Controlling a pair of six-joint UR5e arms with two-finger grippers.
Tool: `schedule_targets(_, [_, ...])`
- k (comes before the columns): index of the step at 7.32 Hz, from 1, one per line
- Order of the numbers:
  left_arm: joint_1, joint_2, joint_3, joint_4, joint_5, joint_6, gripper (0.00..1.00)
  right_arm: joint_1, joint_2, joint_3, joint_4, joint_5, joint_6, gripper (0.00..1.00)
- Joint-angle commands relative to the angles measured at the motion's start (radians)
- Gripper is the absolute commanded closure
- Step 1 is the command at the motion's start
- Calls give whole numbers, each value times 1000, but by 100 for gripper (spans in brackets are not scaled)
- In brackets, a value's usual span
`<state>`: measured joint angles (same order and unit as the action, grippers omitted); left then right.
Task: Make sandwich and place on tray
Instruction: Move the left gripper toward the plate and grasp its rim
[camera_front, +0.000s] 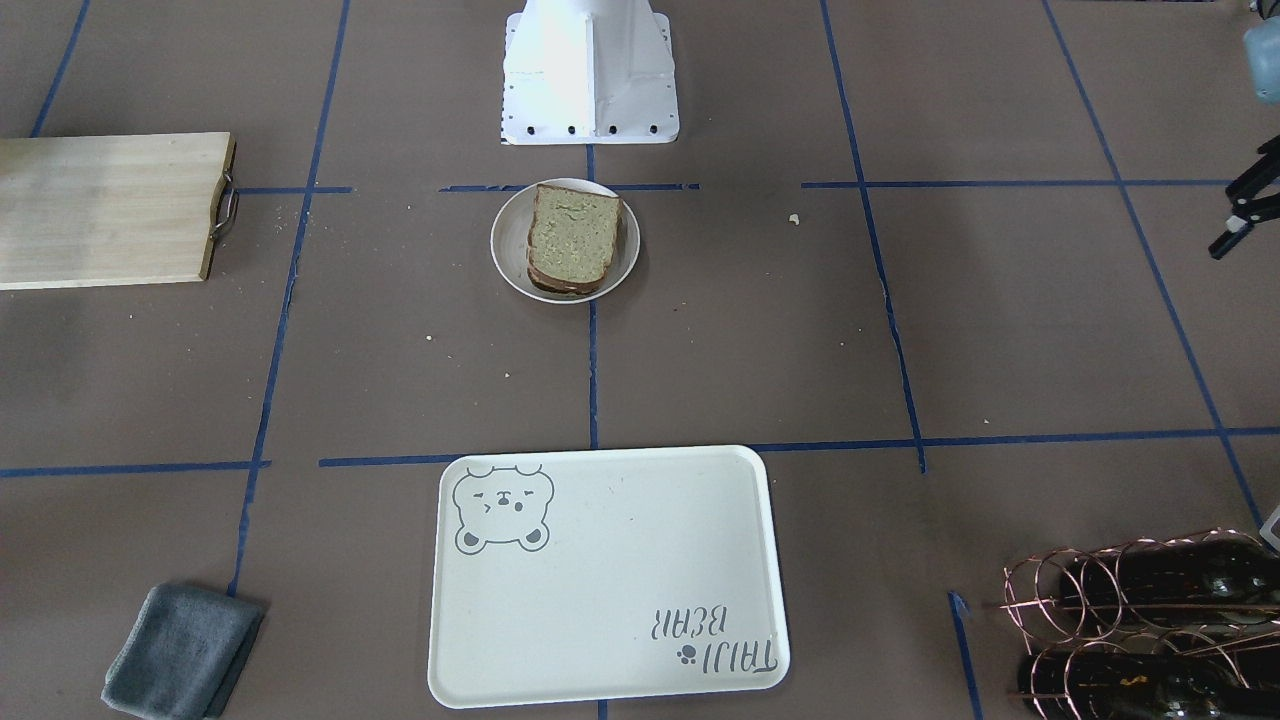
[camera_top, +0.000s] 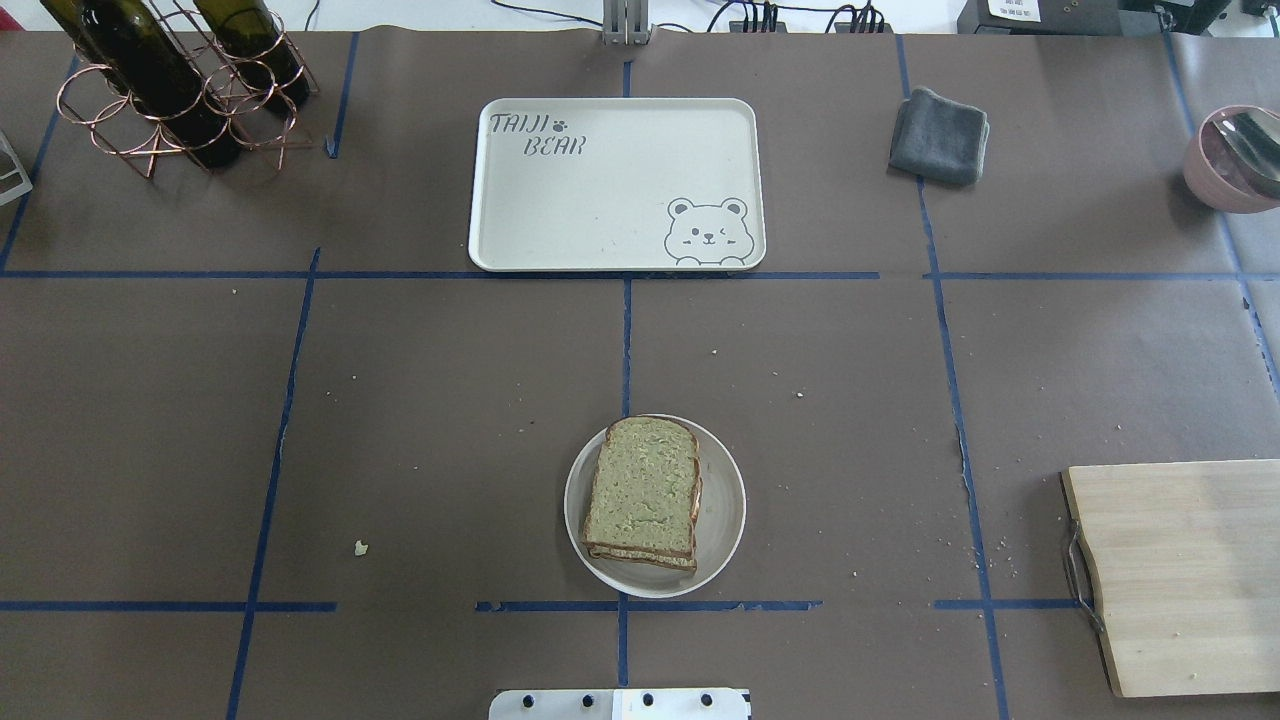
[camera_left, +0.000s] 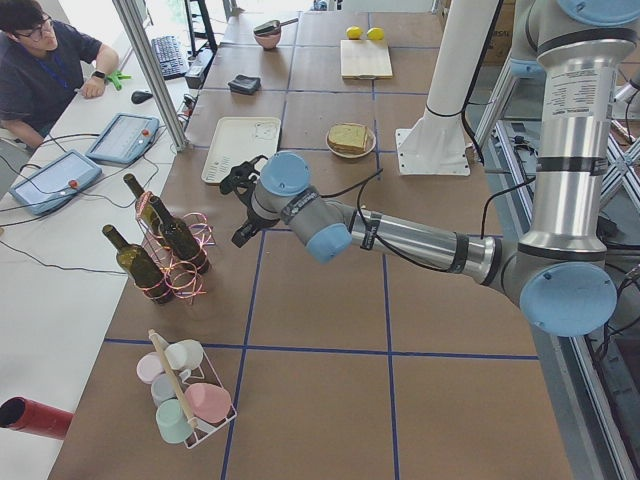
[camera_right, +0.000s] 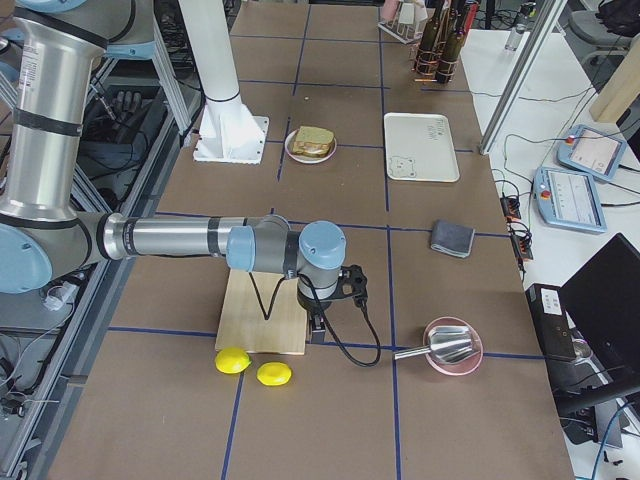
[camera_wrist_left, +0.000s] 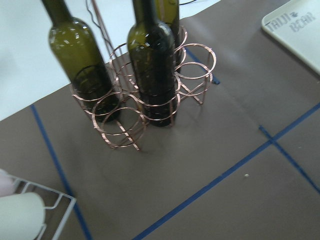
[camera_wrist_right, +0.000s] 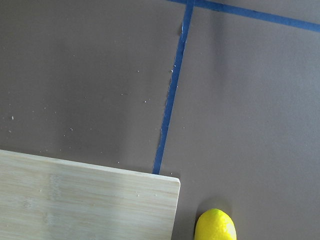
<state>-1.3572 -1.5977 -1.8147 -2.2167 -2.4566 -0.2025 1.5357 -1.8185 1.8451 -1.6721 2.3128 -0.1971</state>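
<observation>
The sandwich (camera_top: 643, 503), two tan bread slices with dark crust stacked together, lies on a small round white plate (camera_top: 725, 520) near the robot base; it also shows in the front view (camera_front: 572, 240). Only a thin sliver of filling shows at its edge. The cream tray (camera_top: 600, 210) with the bear drawing lies bare at the far middle of the table, also in the front view (camera_front: 610, 600). My left gripper (camera_left: 238, 185) hovers near the wine rack, far from the sandwich. My right gripper (camera_right: 348, 288) hovers by the wooden board's end. The left one is open; I cannot tell whether the right one is open or shut.
A copper rack with wine bottles (camera_top: 180, 90) stands far left, close in the left wrist view (camera_wrist_left: 150, 75). A grey cloth (camera_top: 938, 135) and pink bowl (camera_top: 1235, 160) lie far right. A wooden board (camera_top: 1180, 570) lies near right, with lemons (camera_right: 232, 360) beside it.
</observation>
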Motion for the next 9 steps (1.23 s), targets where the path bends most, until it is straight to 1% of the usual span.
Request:
schedule_targets(1, [256, -101, -48, 5, 16, -218, 0, 3, -11, -23, 0, -1, -1, 0])
schedule_targets(2, [359, -132, -60, 5, 80, -371, 0, 3, -5, -29, 0, -1, -1, 0])
schedule_targets(3, [457, -149, -80, 5, 188, -549, 0, 3, -4, -24, 18, -6, -8, 0])
schedule_targets(4, [552, -184, -81, 6, 276, -672, 0, 1, -4, -29, 38, -9, -2, 0])
schedule_targets(6, [717, -218, -83, 9, 454, -916, 0, 3, -5, -29, 37, -9, -1, 0])
schedule_targets(7, [780, -246, -75, 24, 531, -1002, 2, 3, -7, -33, 37, -6, -1, 0])
schedule_targets(8, [843, -290, -54, 47, 585, -1094, 10, 1, -7, -34, 37, -6, -1, 0])
schedule_targets(9, [901, -323, -23, 52, 652, -1147, 24, 1, -7, -35, 38, -6, -1, 0])
